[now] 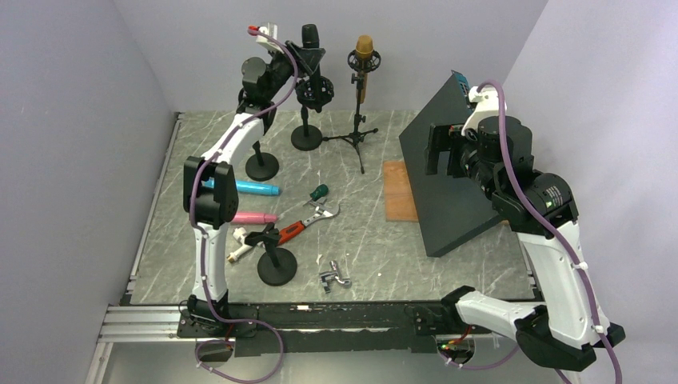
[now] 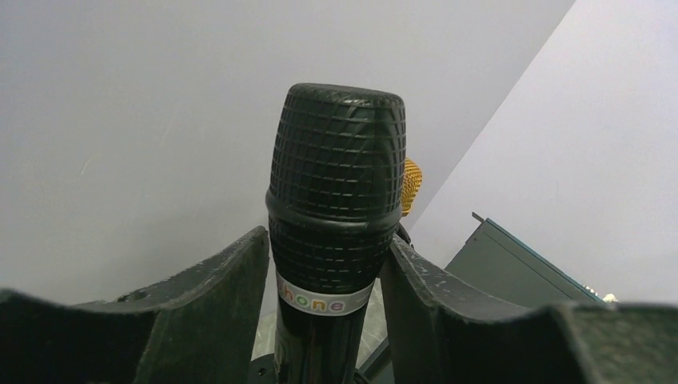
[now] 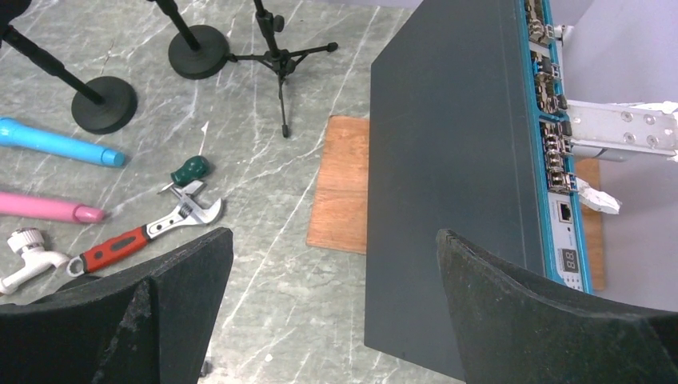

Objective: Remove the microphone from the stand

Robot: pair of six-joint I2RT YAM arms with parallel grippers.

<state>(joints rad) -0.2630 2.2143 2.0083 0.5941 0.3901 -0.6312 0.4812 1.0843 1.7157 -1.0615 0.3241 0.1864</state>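
- A white label (image 2: pixel 324 302) rings the microphone (image 2: pixel 336 200) just below its mesh head. The coloured letters "hone" can be read on it, and the rest wraps out of sight.
- The dark box (image 3: pixel 448 160) on the right has a blue-edged side with ports and a small digit display, too small to read.
- The left pincer (image 2: pixel 326 240) is clenched on the microphone. Its two black fingers (image 2: pixel 216 296) sit against either side of the lower mesh and the label band, with no gap showing in the wrist view.
- The right pincer (image 3: pixel 336 240) is released, with its fingers spread wide and nothing between them. It hangs above the worktop (image 1: pixel 368 248) near the box's sloping face and touches nothing.
- The microphone (image 1: pixel 310 36) is at the back of the worktop, a little left of centre, raised high and still seated in the clip of its stand (image 1: pixel 306 138), which has a round black base.
- Its long axis is upright, with the mesh head on top and the handle running down into the clip.
- Just to its right, a gold microphone (image 1: pixel 364 48) stands on a tripod (image 1: pixel 357 136), apart from the left pincer (image 1: pixel 308 62).
- A wooden board (image 1: pixel 397 190) lies flat against the box's near-left edge, and a red-handled wrench (image 1: pixel 308 222) lies mid-worktop.
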